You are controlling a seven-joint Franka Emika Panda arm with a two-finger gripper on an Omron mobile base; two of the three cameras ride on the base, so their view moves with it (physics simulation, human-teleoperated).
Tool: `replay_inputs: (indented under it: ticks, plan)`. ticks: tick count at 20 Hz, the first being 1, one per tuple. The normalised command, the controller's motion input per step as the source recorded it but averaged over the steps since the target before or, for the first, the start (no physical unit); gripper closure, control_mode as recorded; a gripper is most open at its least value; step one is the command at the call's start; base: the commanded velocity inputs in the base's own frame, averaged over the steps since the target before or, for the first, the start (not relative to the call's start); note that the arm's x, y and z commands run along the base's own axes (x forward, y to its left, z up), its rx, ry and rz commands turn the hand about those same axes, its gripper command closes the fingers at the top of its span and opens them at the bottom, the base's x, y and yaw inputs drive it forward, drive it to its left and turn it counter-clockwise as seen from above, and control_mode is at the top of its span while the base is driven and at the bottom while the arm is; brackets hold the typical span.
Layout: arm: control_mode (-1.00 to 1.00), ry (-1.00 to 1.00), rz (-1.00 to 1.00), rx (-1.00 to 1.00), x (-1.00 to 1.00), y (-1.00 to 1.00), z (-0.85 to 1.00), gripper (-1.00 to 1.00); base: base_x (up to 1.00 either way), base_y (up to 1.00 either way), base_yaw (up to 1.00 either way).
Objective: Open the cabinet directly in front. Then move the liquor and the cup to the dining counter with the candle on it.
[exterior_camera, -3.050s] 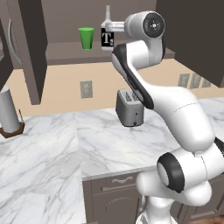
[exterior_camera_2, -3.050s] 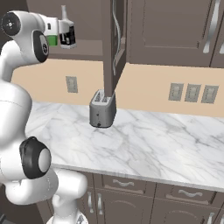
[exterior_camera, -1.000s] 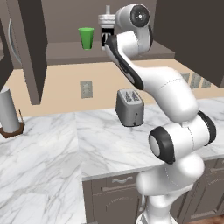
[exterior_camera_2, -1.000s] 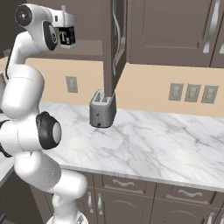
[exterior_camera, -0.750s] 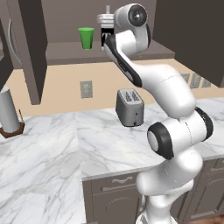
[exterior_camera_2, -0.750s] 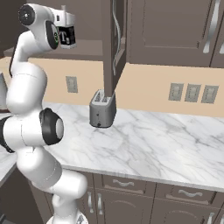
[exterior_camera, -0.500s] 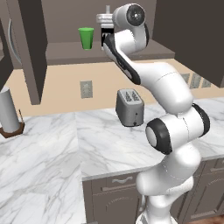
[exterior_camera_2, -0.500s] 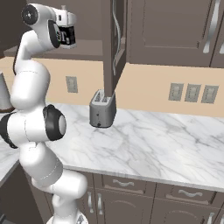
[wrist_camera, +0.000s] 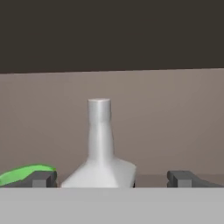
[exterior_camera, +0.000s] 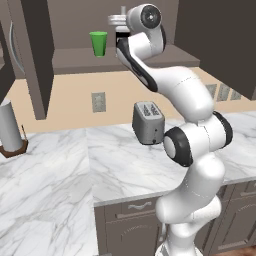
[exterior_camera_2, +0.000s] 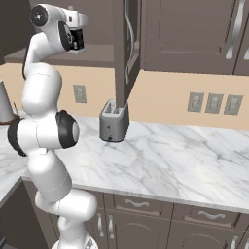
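The cabinet [exterior_camera: 37, 55] stands open, and the gripper [wrist_camera: 111, 178] is raised into it with its fingers [wrist_camera: 41, 178] spread wide, holding nothing. In the hand view the liquor [wrist_camera: 99, 148] rises at 12 o'clock between the two tips (whether either tip touches it cannot be told). The cup [exterior_camera: 98, 43] sits on the shelf at the bottle's 9 o'clock. A toaster [exterior_camera: 148, 122] stands on the worktop [exterior_camera: 55, 170] below.

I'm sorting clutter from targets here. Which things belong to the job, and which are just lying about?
Job:
- cabinet, doors open
- liquor, between the open end effector's fingertips
- cup, on the cabinet shelf

Lying about:
- toaster
- paper towel roll
- wall outlets
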Motion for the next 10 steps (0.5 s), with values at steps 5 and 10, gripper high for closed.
replay_inputs:
  ticks: [5,10]
  plan:
    - [-1.00,0.00,0.00,0.00,0.32,0.08,0.00,-1.00,0.00,0.00,0.00]
    - [-1.00,0.00,0.00,0.00,0.32,0.06,0.00,-1.00,0.00,0.00,0.00]
